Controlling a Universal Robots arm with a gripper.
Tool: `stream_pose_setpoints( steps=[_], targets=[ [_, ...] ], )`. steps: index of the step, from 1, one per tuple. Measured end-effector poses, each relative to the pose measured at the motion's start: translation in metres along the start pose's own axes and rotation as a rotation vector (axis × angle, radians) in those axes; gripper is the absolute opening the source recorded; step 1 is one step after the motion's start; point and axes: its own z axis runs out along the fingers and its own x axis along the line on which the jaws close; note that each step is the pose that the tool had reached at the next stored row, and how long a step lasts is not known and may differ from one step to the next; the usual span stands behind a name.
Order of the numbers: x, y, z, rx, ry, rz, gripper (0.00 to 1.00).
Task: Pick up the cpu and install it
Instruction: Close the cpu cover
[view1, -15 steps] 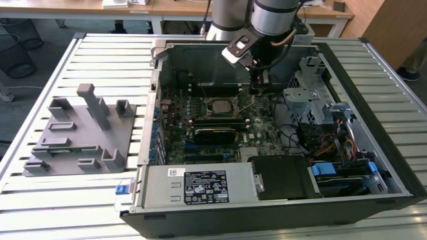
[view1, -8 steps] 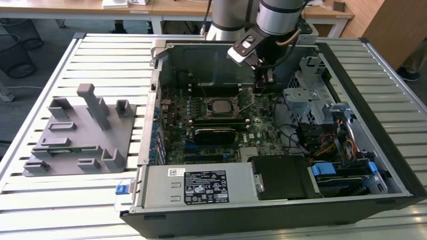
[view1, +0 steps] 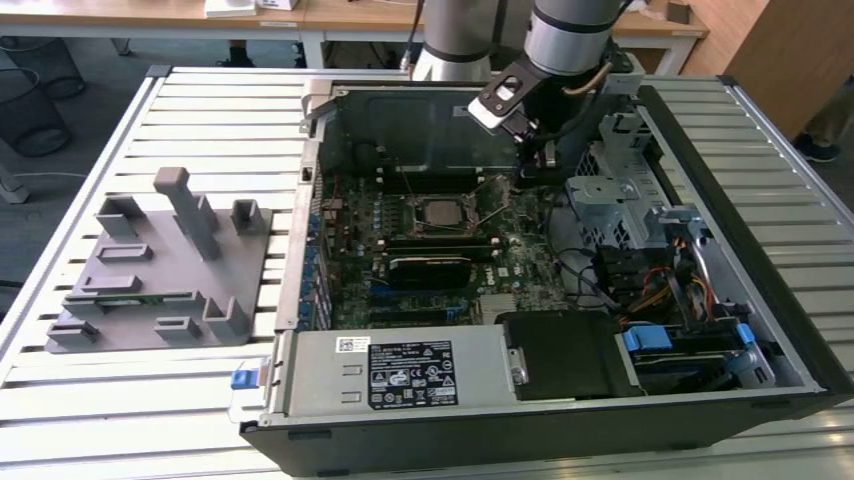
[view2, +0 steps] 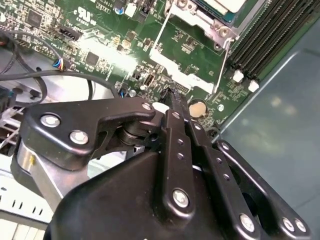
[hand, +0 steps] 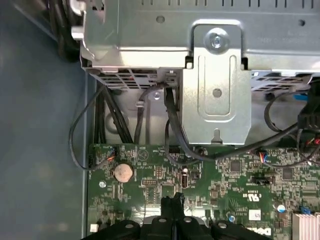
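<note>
Slatted table (view1: 200, 110) is carrying the opened computer case (view1: 767, 210) on its side, so the motherboard (view1: 354, 225) is facing my arm. The cpu (view1: 438, 211) is sitting in its socket. My gripper (hand: 172, 200), fingers pressed together and empty, is hovering nearby, probably for pushing.

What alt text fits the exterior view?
A grey arm's black tool hangs inside an open black computer case on a slatted white table, near the silver-grey square cpu lying on the green motherboard. A grey plastic fixture stands at the exterior view's left.
</note>
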Motion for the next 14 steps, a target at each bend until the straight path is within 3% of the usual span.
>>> stream_pose_setpoints(
  steps=[5, 14],
  targets=[
    [-0.0001, -0.0001, 0.0087, 0.001, 0.0002, 0.0, 0.11],
    [-0.0001, -0.0162, 0.0094, 0.0025, 0.0004, 0.0, 0.11]
  ],
)
